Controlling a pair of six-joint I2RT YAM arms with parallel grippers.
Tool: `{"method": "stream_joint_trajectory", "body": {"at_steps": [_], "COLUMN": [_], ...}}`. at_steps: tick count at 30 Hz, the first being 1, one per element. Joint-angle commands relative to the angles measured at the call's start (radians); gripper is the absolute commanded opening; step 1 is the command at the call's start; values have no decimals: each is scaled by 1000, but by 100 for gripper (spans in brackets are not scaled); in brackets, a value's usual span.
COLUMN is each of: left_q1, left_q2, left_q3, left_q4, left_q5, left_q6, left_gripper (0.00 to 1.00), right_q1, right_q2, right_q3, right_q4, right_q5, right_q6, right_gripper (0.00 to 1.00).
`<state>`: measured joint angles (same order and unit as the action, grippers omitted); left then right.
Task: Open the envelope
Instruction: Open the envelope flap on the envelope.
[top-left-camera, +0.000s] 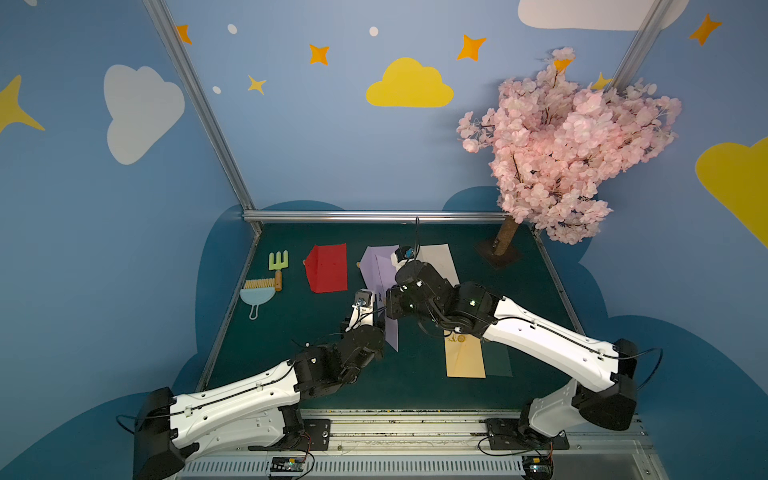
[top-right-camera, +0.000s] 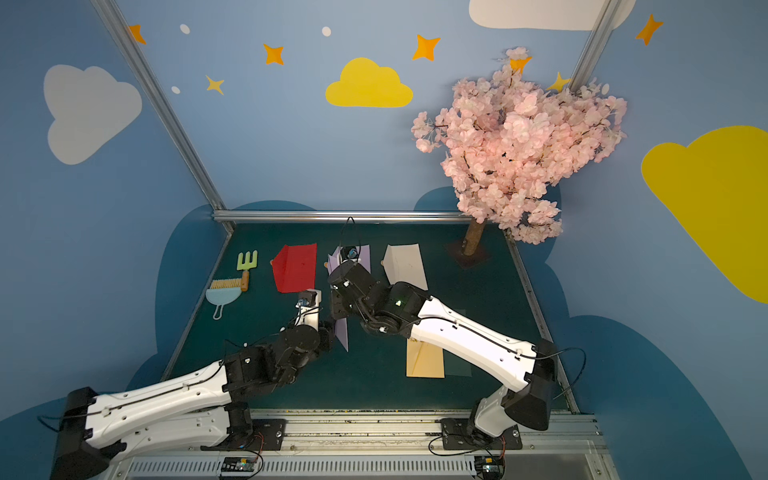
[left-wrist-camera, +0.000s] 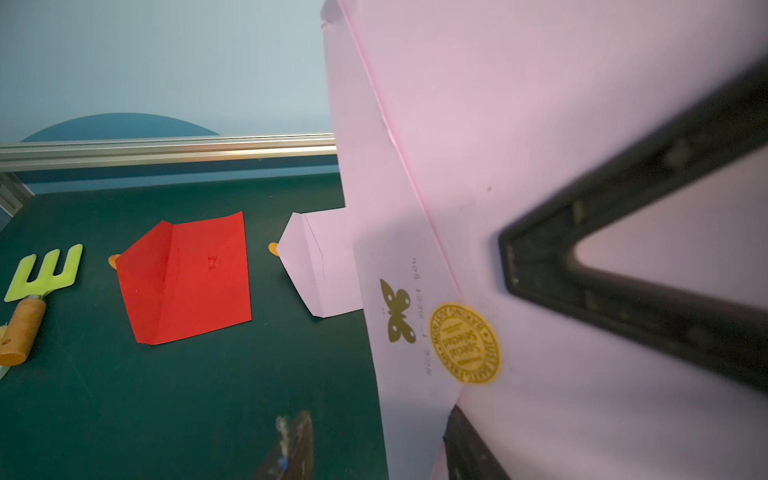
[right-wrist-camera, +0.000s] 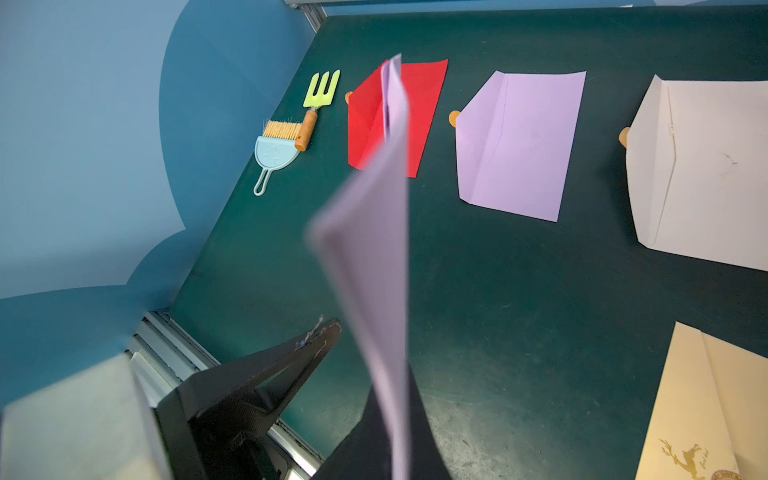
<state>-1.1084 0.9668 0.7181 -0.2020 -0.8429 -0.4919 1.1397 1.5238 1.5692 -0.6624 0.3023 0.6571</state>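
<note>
A lilac envelope (top-left-camera: 391, 337) (top-right-camera: 343, 337) hangs upright above the green mat, and my right gripper (top-left-camera: 388, 311) (right-wrist-camera: 397, 399) is shut on its edge. In the left wrist view its flap side faces the camera, with a round gold seal (left-wrist-camera: 464, 341) on the flap tip beside a butterfly print. My left gripper (left-wrist-camera: 378, 415) is open at the envelope's lower edge. One of its fingers (left-wrist-camera: 467, 451) rests against the paper just below the seal, and the other finger (left-wrist-camera: 296, 444) stands apart over the mat. Whether that first finger is under the flap is unclear.
Along the back of the mat lie a red envelope (top-left-camera: 326, 268), a second lilac envelope (right-wrist-camera: 519, 145) and a white envelope (top-left-camera: 441, 258). A cream envelope (top-left-camera: 464, 358) lies under my right arm. A toy rake (top-left-camera: 277, 266) and a brush with dustpan (top-left-camera: 257, 291) sit at the left. A blossom tree (top-left-camera: 561, 145) stands in the back right corner.
</note>
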Motion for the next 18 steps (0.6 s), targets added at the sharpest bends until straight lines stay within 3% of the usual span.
{"method": "stream_joint_trajectory", "body": {"at_steps": [1, 18], "left_q1": [0, 2], "left_q2": [-23, -59], "left_q3": [8, 1], "left_q4": [-23, -40], "left_q5": [-41, -78], "left_q6": [-9, 6], "left_gripper": [52, 53], "right_q1": [8, 9], "right_q2": [9, 20], "right_q3": [24, 28], "right_q4": [3, -2], "right_q5": [-7, -18], "right_q6": [-3, -10], "right_gripper": [0, 0]}}
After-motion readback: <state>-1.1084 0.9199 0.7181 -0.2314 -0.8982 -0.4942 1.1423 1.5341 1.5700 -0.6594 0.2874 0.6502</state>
